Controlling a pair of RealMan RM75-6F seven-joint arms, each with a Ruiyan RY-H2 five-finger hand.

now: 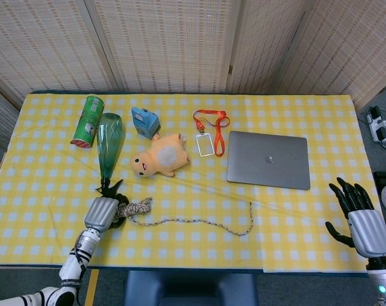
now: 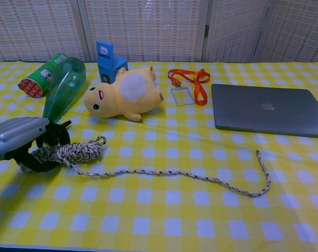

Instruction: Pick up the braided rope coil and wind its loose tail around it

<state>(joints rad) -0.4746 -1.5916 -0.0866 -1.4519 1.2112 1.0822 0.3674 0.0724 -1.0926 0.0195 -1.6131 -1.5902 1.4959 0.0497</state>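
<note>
Chest view puts the left hand point(image 2: 23, 140) low over the near-left part of the table point(image 2: 164, 220), its dark fingers point(image 2: 53, 134) curled down onto the left end of the braided rope coil point(image 2: 70, 152). It looks to be closing on the coil, though I cannot tell whether the grasp is firm (the palm hides the contact). The coil lies with its long axis running left to right, just in front of the green bottle point(image 2: 63, 86). From around its middle the loose tail point(image 2: 201, 177) trails rightward across the cloth, ending in an upturned hook well short of the laptop point(image 2: 269, 109). Head view shows the right hand point(image 1: 357, 210) over the table's near-right corner, fingers spread and empty, nearer the tail's end than the left.
</note>
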